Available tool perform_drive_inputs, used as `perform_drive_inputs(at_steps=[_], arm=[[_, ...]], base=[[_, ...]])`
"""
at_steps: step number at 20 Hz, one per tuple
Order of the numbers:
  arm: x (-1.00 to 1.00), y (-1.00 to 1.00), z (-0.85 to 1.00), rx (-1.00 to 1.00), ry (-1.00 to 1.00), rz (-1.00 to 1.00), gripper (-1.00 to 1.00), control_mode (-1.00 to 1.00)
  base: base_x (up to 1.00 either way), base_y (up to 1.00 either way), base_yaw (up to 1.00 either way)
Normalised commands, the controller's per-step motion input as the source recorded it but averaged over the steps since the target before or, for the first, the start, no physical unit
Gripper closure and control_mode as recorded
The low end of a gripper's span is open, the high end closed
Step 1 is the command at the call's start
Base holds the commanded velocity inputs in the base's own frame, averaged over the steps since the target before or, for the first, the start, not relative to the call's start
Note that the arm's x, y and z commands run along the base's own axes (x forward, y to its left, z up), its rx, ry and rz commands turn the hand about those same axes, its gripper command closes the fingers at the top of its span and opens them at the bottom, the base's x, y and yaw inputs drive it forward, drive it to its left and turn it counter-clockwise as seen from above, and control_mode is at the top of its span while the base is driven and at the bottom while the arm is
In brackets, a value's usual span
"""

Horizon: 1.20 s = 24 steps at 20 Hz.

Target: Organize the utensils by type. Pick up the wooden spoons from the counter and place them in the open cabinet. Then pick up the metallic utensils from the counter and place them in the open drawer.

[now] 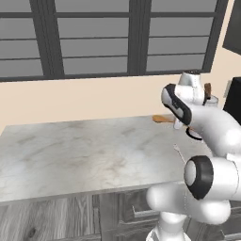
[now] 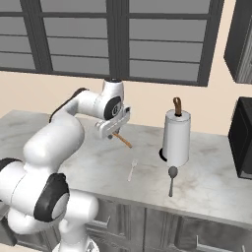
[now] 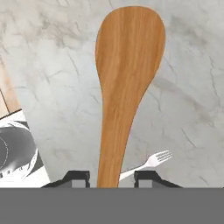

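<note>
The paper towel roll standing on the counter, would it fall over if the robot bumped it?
Probably, if bumped near the top. The paper towel roll stands tall and narrow on the counter, so a high push could tip it. It looks light, being paper, so even a low nudge might slide it. If tipped, its round shape would likely roll toward the grey spoon.

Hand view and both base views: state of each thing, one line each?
Claw: shut on wooden spoon.
Wooden spoon: held, lifted above the counter, bowl pointing away from the claw.
Fork: lying flat on counter, untouched.
Grey spoon: lying flat on counter, beside the paper towel roll.
Paper towel roll: upright.
</note>
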Motion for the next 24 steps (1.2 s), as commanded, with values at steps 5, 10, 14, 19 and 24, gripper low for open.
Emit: perform_drive_inputs(at_steps=[5,10,14,19,24], arm=[[-0.64,0.12,0.53,-0.17,-0.41,0.42,1.0,-1.0],[-0.58,0.14,0.49,-0.05,-0.29,0.15,1.0,-1.0],[-0.55,0.1,0.44,-0.05,-0.3,0.08,1.0,-1.0],[-0.15,0.06,0.13,-0.02,-0.06,0.02,1.0,-1.0],[0.0,0.0,0.0,0.0,0.0,0.0,1.0,-1.0]], base=[[0.0,0.0,0.0],[0.0,0.0,0.0],[0.0,0.0,0.0],[0.0,0.0,0.0],[0.0,0.0,0.0]])
